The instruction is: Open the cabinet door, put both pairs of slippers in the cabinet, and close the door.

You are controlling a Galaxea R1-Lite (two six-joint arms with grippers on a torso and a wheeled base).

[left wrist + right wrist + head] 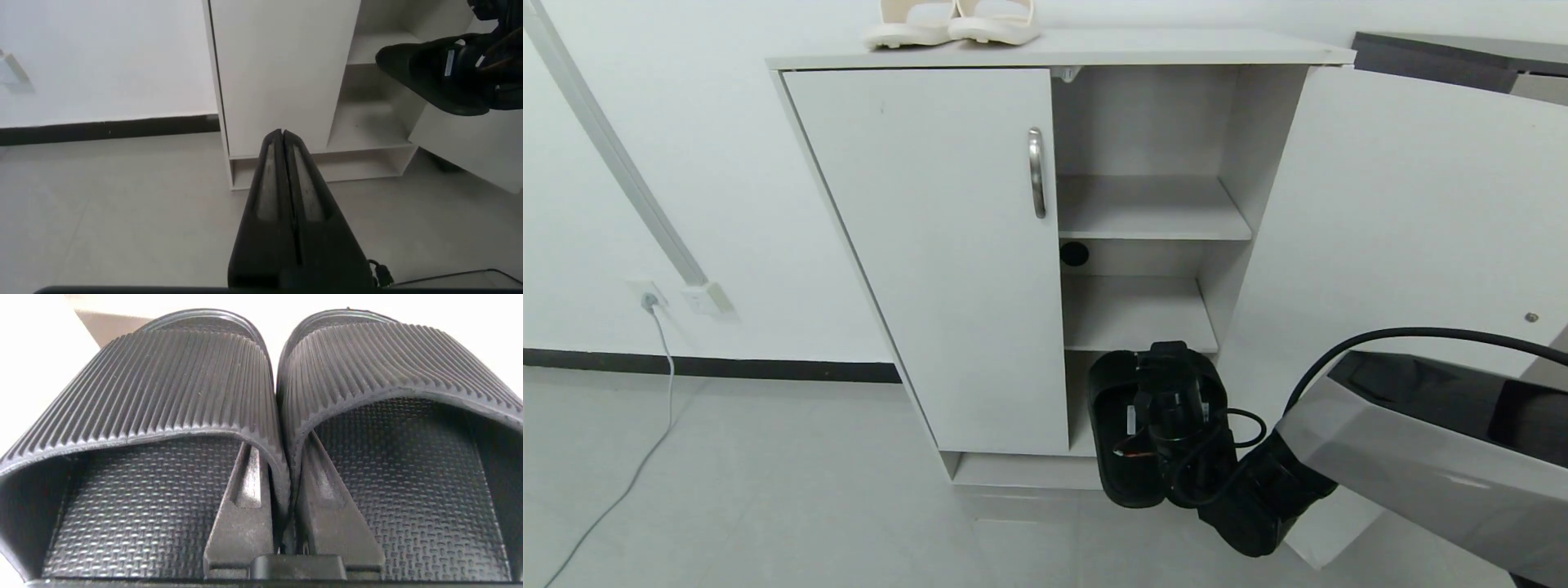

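Black slippers (1114,408): a pair carried off the floor, side by side with soles level, by the right gripper (282,486).
Right gripper state: narrowed onto the pair. One finger sits inside each slipper, pinching the two inner walls together between them.
Handling, black slippers: probably light, moulded foam or rubber. The ribbed straps and textured footbeds should resist slipping, and the soft walls may flex under the pinch.
Hold point: the adjoining inner walls, just behind the straps, take both slippers in one grasp.
Cream slippers (952,23): the second pair, well above and ahead of the right gripper, on the top of the cabinet (1176,51). They look equally light and soft, and the same paired inner-wall grip seems suitable.
Left gripper (282,143): fingers pressed together with nothing held, hanging over the floor and back from the cabinet front.
Cabinet, open half: directly ahead of the right gripper, with the open door (1405,212) swung out to its right.
Contents: no slipper rests on the upper shelf (1147,208) or the middle shelf (1135,314). The bottom compartment lies behind the carried pair, and I cannot tell whether the pair has crossed its front edge.
Closed door (923,261): to the left of the right gripper.
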